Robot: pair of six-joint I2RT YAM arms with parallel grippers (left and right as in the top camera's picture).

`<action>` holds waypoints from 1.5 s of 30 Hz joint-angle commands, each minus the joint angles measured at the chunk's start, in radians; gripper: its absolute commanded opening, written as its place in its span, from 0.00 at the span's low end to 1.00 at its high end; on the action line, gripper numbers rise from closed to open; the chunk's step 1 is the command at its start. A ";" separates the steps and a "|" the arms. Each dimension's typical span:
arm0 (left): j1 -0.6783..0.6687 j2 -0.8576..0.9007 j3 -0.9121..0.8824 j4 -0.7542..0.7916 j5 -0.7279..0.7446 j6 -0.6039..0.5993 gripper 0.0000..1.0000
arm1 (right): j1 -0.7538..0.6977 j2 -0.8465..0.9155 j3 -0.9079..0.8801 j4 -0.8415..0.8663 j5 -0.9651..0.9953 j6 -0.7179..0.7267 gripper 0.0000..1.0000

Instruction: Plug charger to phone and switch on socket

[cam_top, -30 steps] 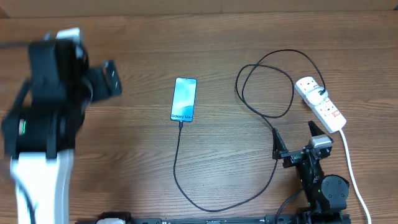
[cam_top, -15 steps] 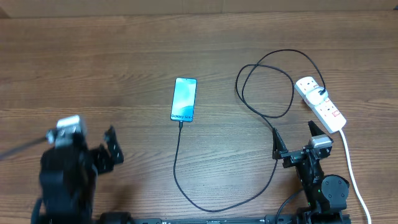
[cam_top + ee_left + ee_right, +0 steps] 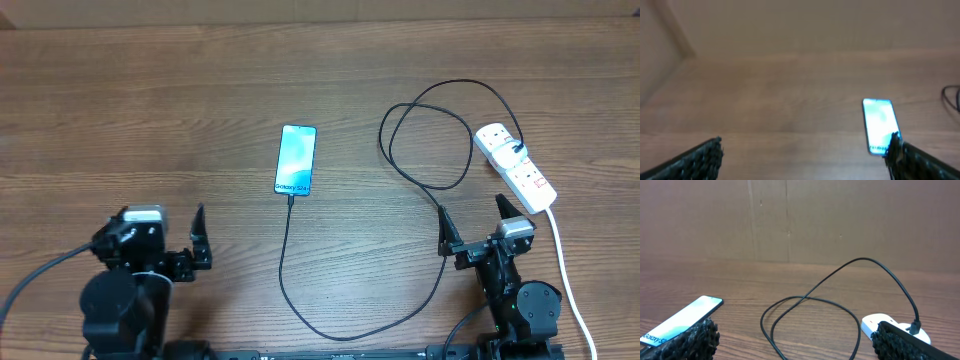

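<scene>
Surface: brown wooden table [image 3: 150, 100], cardboard wall behind.
Phone [image 3: 296, 160]: lies flat mid-table, blue screen lit.
Charger [image 3: 283, 260]: black cable; its tip meets the phone's near end, then it loops right of the phone to the socket.
Socket [image 3: 515, 167]: white strip, far right of the phone.
Left gripper [image 3: 150, 240]: nearer than the phone, to its left; jaws wide, holding nothing.
Right gripper [image 3: 474, 225]: nearer than the phone, to its right; jaws wide, holding nothing.

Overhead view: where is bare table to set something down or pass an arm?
Bare wood left of the phone, out to the left pincer, and along the far edge. Crowded right: the charger loops between phone, right pincer and socket.
</scene>
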 commanded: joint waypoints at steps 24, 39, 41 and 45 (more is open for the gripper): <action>0.011 -0.354 -0.605 0.690 0.117 0.049 1.00 | 0.000 -0.010 -0.010 0.003 0.005 -0.001 1.00; 0.023 -0.354 -0.674 0.646 0.035 0.042 1.00 | 0.000 -0.010 -0.010 0.003 0.005 -0.001 1.00; 0.023 -0.354 -0.674 0.618 0.035 0.041 1.00 | 0.000 -0.010 -0.010 0.003 0.005 -0.001 1.00; 0.023 -0.354 -0.674 0.568 0.013 -0.032 1.00 | 0.000 -0.010 -0.010 0.003 0.005 -0.001 1.00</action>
